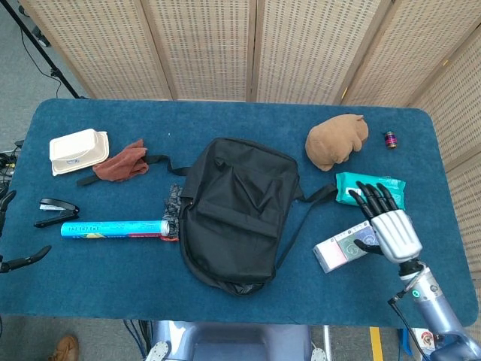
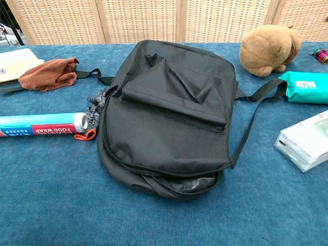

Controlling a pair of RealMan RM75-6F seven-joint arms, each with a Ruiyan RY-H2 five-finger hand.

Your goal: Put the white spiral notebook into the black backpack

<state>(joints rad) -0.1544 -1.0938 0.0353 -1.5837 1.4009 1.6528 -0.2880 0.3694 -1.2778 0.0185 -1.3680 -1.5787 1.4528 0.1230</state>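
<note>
The black backpack [image 1: 237, 210] lies flat in the middle of the blue table, its flap down. In the chest view the backpack [image 2: 169, 118] shows a zipper slit gaping a little at its near end, with only dark lining inside. No white spiral notebook shows in either view. My right hand [image 1: 391, 222] hovers at the right, fingers spread and holding nothing, over the far end of a white box [image 1: 342, 248]. Only two dark fingertips [image 1: 28, 257] of my left hand show at the left edge, well apart and empty. Neither hand appears in the chest view.
A teal pack [image 1: 370, 189] and a brown plush toy [image 1: 337, 141] lie right of the backpack. On the left are a food wrap tube [image 1: 113, 228], a rust cloth [image 1: 120, 162], a white clamshell box [image 1: 77, 150] and a stapler [image 1: 54, 205].
</note>
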